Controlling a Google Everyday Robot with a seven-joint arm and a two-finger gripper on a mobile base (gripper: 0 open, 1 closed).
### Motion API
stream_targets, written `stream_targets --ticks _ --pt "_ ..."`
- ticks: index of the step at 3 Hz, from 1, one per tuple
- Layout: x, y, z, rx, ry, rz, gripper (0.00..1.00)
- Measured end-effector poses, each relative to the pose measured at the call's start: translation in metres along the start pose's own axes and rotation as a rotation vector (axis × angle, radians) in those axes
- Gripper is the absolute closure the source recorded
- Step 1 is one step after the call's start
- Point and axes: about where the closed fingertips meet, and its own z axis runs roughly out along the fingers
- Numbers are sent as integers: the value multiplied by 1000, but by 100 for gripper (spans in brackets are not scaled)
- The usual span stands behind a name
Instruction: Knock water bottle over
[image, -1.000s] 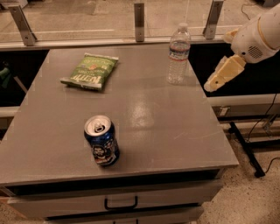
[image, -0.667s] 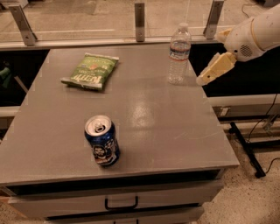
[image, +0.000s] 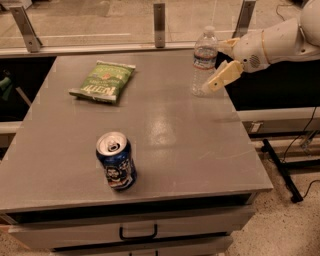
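In the camera view, the water bottle (image: 204, 62), a clear ribbed plastic bottle with a white cap and a white, blue and red label band round its upper half, stands upright near the far right corner of the grey flat-topped table (image: 175, 135). Its lower body is see-through and looks nearly empty.

The white-armed robot's gripper (image: 223, 61) reaches in from the right, level with the bottle and just beside it. Its two beige fingers (image: 225, 76) are spread apart: one lies behind the bottle near the label, the other slants down toward the bottle's lower right side. The tip of that lower finger seems to meet the plastic, though contact cannot be told for sure. Nothing is held between the fingers.

A green crinkled snack bag (image: 103, 81) lies flat at the far left of the table, well apart from the bottle. A blue soda can (image: 116, 161) stands upright near the front edge.
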Motion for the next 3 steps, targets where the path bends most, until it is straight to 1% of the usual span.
stream_targets --ticks 1,2,3 --pt "-21 28 19 -92 -73 -28 0" --pt "-50 65 23 -172 -136 -90 0" --pt "-68 89 17 -217 -181 -124 0"
